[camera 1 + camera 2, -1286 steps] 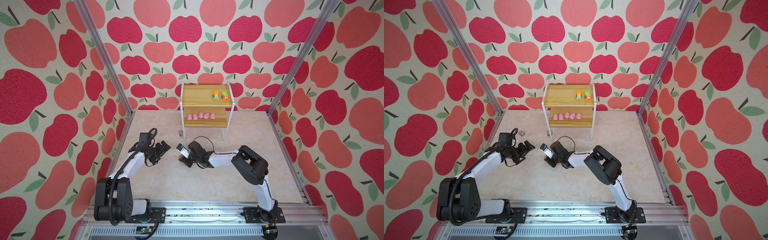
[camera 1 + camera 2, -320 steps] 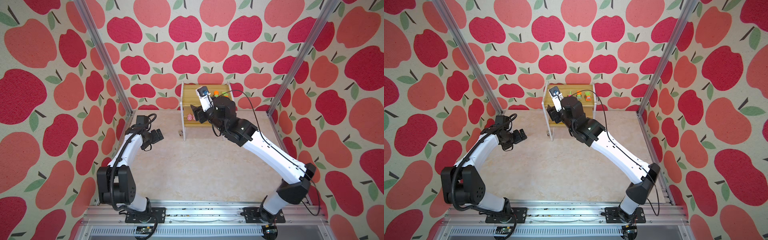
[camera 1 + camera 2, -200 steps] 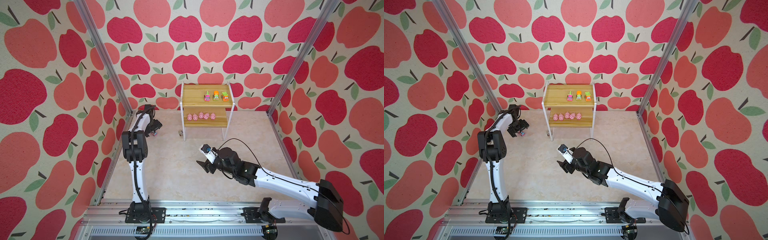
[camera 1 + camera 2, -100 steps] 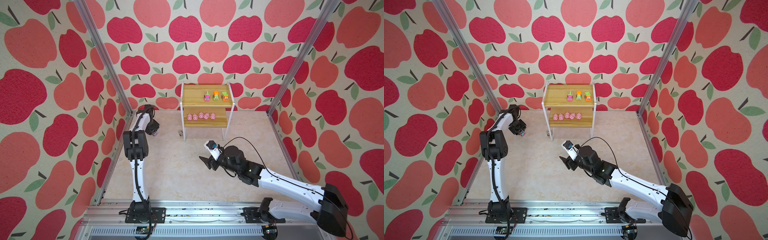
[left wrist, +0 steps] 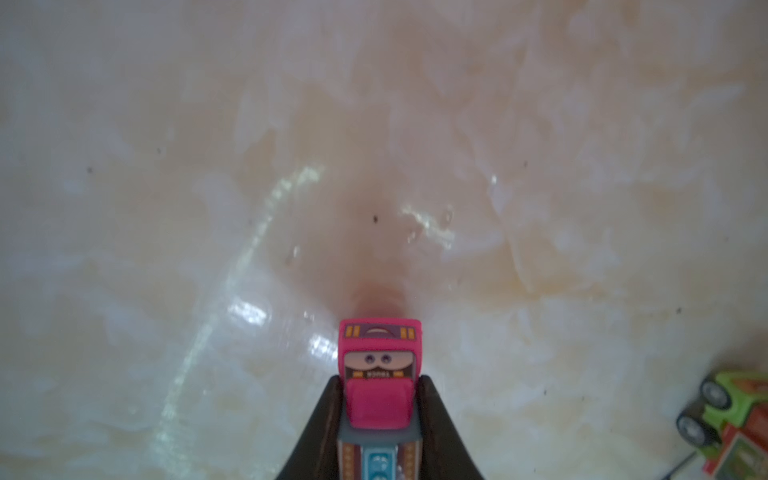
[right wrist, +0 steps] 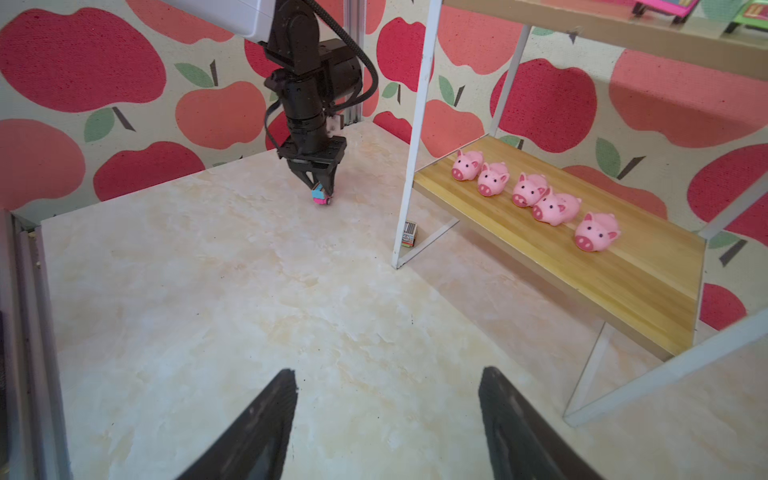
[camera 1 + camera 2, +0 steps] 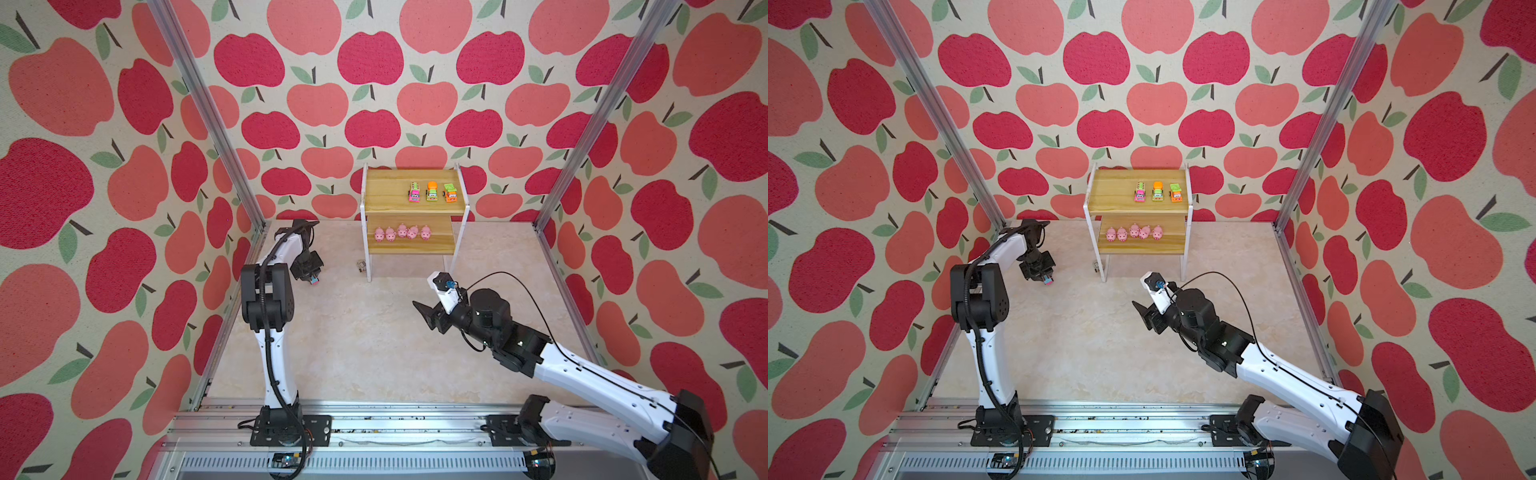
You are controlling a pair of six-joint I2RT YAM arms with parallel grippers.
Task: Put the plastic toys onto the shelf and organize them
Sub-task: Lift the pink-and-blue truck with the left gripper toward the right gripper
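left gripper [image 5: 379, 384] | we see it pinching a pink toy truck [image 5: 379, 353], left of the shelf [image 7: 390, 189] | right gripper [image 6: 387, 371] | jaws spread, in front of shelf

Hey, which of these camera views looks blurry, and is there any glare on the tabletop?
Left wrist view: hazy, glare streaks on the pale marble-look tabletop, only the small pink plastic toy truck sharp. Right wrist view: crisp on the five pink plastic pigs, black gripper fingers soft. Both top views: even light, sharp.
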